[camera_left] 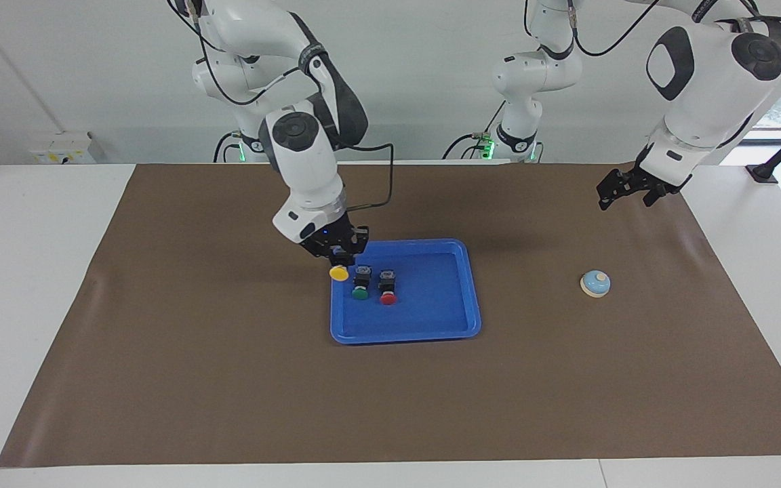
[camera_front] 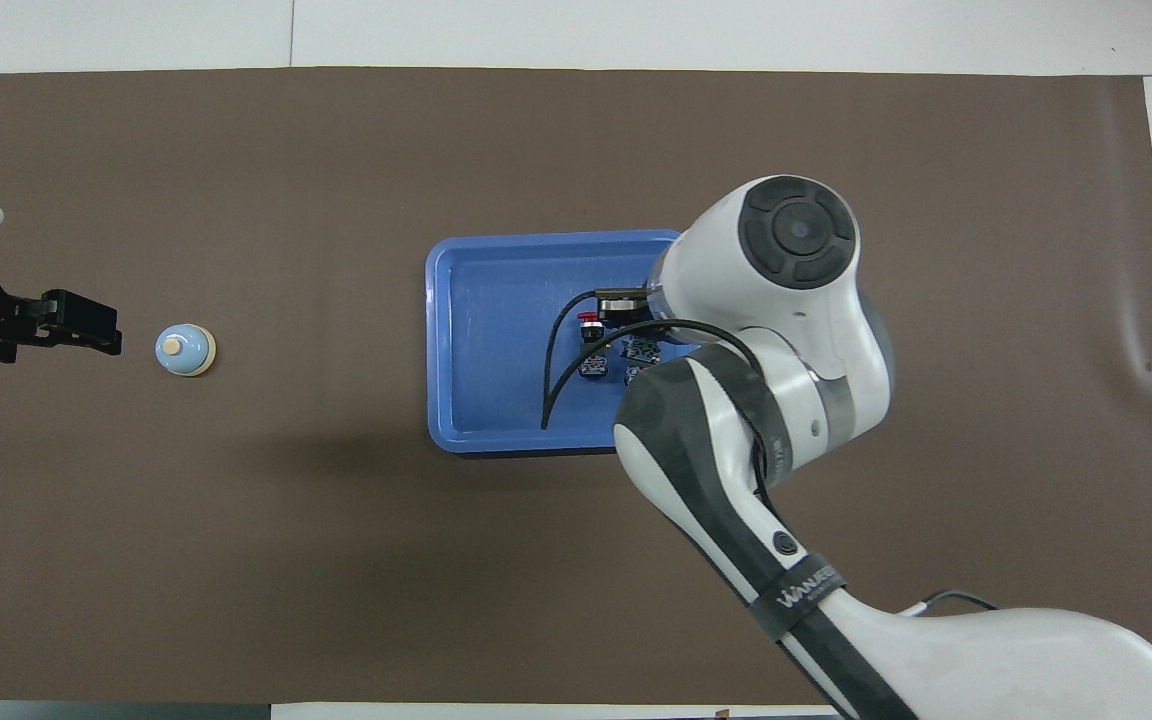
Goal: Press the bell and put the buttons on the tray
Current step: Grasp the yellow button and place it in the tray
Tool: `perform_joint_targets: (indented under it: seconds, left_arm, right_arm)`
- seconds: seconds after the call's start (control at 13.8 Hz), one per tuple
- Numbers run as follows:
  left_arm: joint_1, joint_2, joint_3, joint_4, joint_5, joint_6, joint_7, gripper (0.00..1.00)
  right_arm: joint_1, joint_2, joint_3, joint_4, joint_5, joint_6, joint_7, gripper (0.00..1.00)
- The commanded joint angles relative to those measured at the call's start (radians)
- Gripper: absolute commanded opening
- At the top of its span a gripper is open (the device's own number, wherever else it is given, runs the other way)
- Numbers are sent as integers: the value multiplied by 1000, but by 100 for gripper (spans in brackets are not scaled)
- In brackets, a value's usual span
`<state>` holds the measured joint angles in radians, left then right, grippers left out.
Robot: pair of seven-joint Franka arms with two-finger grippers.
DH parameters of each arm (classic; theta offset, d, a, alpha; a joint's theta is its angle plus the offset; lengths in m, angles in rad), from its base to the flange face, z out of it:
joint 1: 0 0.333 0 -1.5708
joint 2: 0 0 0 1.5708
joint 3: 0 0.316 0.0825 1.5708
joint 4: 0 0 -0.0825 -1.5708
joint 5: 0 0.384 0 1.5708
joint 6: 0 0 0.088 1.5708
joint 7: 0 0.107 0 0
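The brown mat covers most of the table, and the blue tray sits near its middle. The right arm reaches over the tray's end toward its own side, and the right gripper is clenched on the yellow button, holding it by the black body with the cap pointing away from the robots. The button hangs over the inside of the tray at that end, so the main risk, as a judgement, is a release too close to the edge: the button could land on the rim, tip, and roll out onto the mat. A second risk is contact with the green button, which lies in the tray just beside the drop spot, with the red button next to it; a sideways drift on the way down could knock either one. The bell stands on the mat well apart from the tray, toward the left arm's end. The left gripper waits in the air near the bell, and its fingers look parted and empty
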<state>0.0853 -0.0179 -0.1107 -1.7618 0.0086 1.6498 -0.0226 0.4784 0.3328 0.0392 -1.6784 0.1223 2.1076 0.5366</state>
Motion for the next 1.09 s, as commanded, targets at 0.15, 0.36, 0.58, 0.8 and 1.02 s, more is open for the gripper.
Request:
perform_joint_targets:
  seconds: [0.15, 0.36, 0.58, 0.8, 1.02]
  left_arm:
    - [2, -11, 0, -1, -1, -7, -4, 100]
    - [2, -11, 2, -1, 1, -7, -4, 100]
    - [2, -11, 2, -1, -1, -7, -5, 100]
    - [2, -11, 0, -1, -1, -7, -5, 100]
    - [2, -11, 0, -1, -1, -7, -5, 100]
  right_arm:
    - [68, 161, -4, 154, 10, 31, 95, 0]
    - [95, 180, -4, 93, 8, 129, 144, 0]
    - [104, 175, -4, 53, 8, 147, 146, 0]
    - [109, 157, -4, -19, 7, 215, 146, 0]
    - [130, 152, -4, -30, 7, 210, 148, 24]
